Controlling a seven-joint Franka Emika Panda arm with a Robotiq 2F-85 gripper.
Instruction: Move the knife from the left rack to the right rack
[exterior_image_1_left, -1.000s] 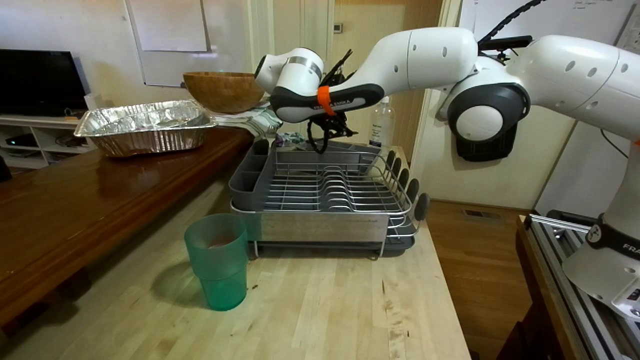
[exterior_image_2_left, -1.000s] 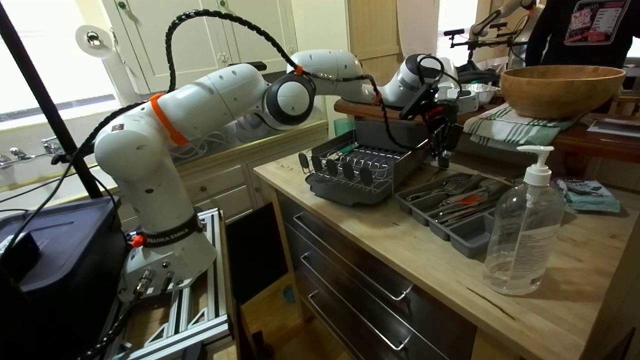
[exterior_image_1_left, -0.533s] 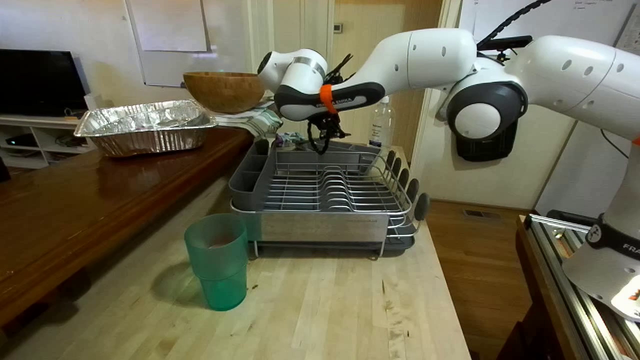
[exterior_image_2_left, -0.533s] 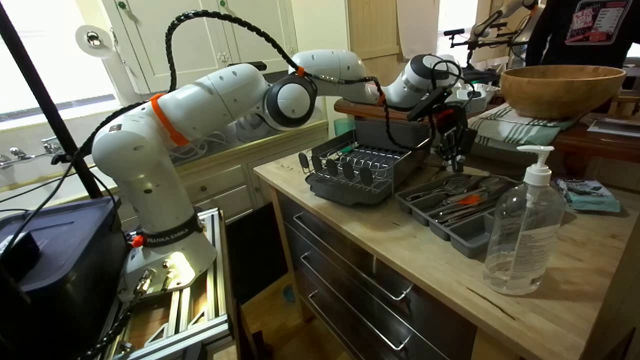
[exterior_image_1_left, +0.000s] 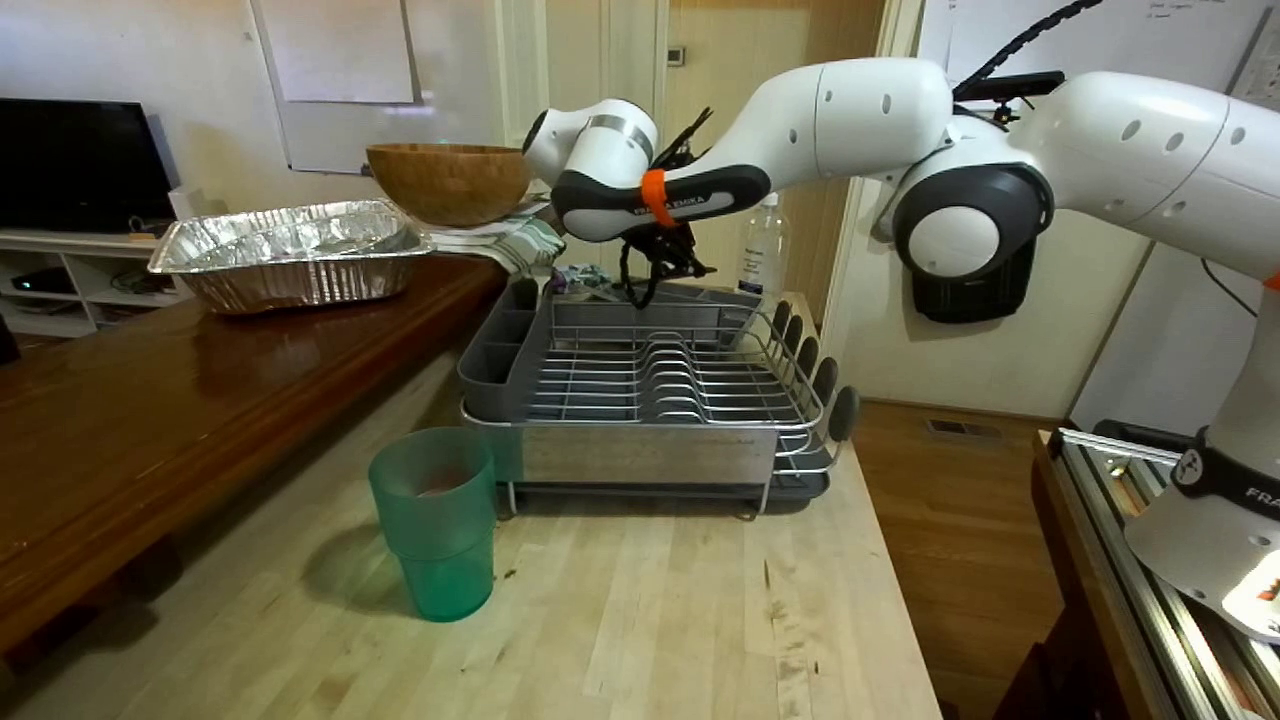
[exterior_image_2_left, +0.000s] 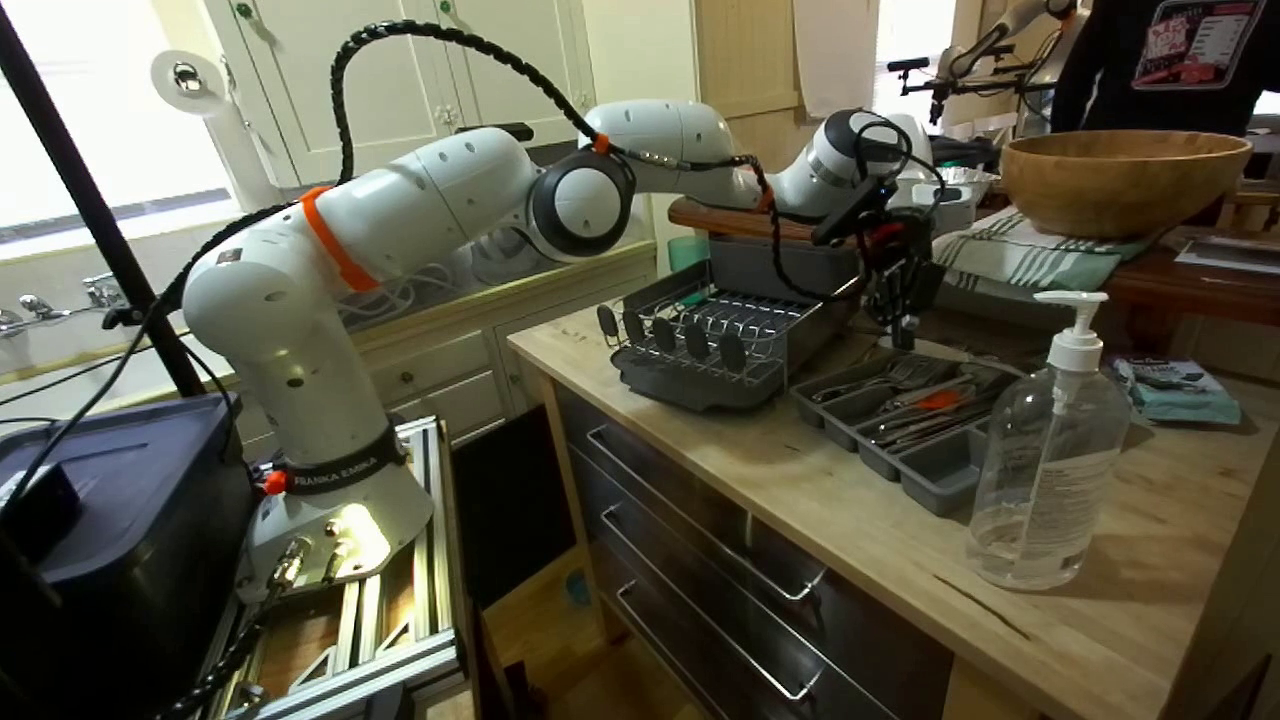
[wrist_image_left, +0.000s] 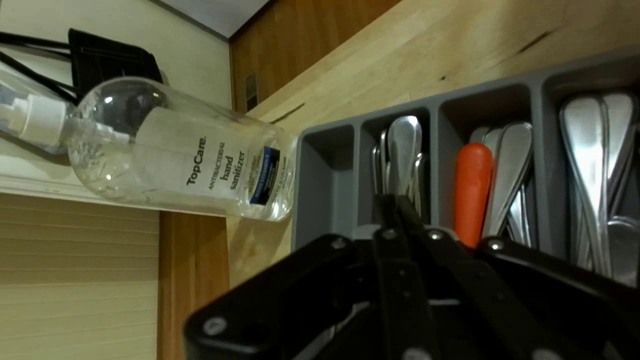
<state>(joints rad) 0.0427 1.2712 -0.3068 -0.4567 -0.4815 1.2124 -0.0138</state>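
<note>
As fingers (wrist_image_left: 386, 211) hang tgthr, silvery cutlery (wrist_image_left: 404, 150) lies in tray (wrist_image_left: 327, 200) below; can't ID knife.

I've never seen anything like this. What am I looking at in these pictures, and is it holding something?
You're seeing a white robot arm. Two views come from cameras standing apart from it; the third comes from a camera mounted on the arm itself, looking past the black gripper at its end. On the wooden worktop stand a green cup, a wire dish drainer, a hand sanitizer bottle and a grey tray of cutlery. The gripper points toward the tray and looks shut; it seems to be holding something thin.
</note>
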